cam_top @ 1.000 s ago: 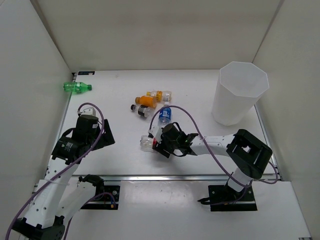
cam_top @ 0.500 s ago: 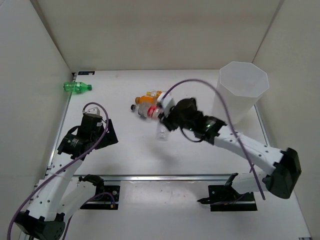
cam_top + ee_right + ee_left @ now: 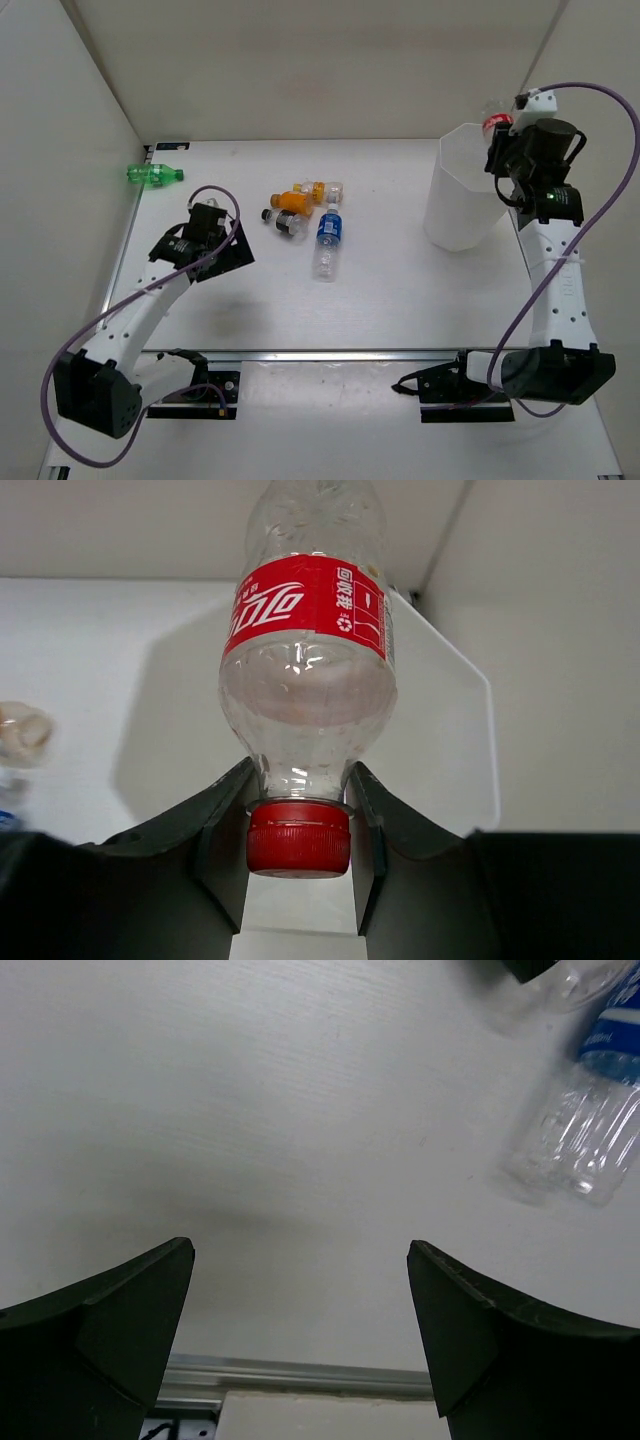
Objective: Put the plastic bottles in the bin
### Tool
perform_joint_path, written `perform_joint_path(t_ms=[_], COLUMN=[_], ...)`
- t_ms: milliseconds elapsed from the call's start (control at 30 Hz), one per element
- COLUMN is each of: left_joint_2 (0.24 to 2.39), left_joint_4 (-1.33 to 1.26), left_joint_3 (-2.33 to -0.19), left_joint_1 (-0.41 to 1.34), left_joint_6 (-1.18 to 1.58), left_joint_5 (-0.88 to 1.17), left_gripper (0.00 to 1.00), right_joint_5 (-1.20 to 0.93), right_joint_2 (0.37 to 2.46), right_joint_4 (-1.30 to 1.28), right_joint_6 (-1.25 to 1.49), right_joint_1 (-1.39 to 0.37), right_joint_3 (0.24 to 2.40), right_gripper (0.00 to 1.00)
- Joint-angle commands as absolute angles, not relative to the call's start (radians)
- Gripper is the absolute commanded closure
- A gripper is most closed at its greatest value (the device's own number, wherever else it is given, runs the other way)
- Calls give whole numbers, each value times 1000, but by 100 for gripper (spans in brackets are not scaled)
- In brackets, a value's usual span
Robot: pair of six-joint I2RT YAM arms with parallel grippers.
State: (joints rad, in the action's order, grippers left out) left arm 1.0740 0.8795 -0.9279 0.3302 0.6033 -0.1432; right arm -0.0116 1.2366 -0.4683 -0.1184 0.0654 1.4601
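My right gripper is shut on the neck of a clear red-label bottle with a red cap, held high over the rim of the white bin. The bottle also shows in the top view. A blue-label bottle lies mid-table and shows in the left wrist view. Orange bottles and a black-cap bottle lie just behind it. A green bottle lies at the far left. My left gripper is open and empty over bare table, left of the blue-label bottle.
White walls enclose the table on three sides. A metal rail runs along the near edge. The bin stands at the back right near the right wall.
My right gripper has carried the red-label bottle from mid-table up and right to above the bin's rim. My left gripper has moved forward and right toward the bottles.
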Motion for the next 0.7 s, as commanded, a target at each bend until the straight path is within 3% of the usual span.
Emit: perform_joint_path(t_ms=[0,67,100,167,200,233,433,567,667], left_joint_2=[1152,1208,1247,1308,1342,1370,1503,1615,1725], left_joint_4=[753,726,707,669,660,634,523,454,449], left_joint_3=[-999,-1038,-1051,-1094,-1103,-1118,-1155,-1218,-1285], left_joint_1=[330,333,337,348,351,353,365,377,408], left_joint_6=[670,692,705,725,750,767,865,932,957], left_joint_5=[-113,-107,-101,-121,-126,-120,-133,-120,-169], left_gripper=[1,1,1,2,2,1,1,1,1], right_joint_5=[-45,-44,-48,-98,-100,-86,63,242,252], right_joint_2=[1243,1246,1252,1278,1284,1288,1293,1246,1175], right_joint_4=[-531,-522,-515,-526,-541,-545,-668,-765,-788], right_joint_6=[-40,-38,-35,-29,-35,-41,-57,-8,-11], right_joint_1=[138,162,176,189,180,172,63,6,6], right_joint_3=[1448,1437,1437,1466,1495,1514,1606,1551,1484], right_gripper=[91,81,70,42,12,1,1,1,1])
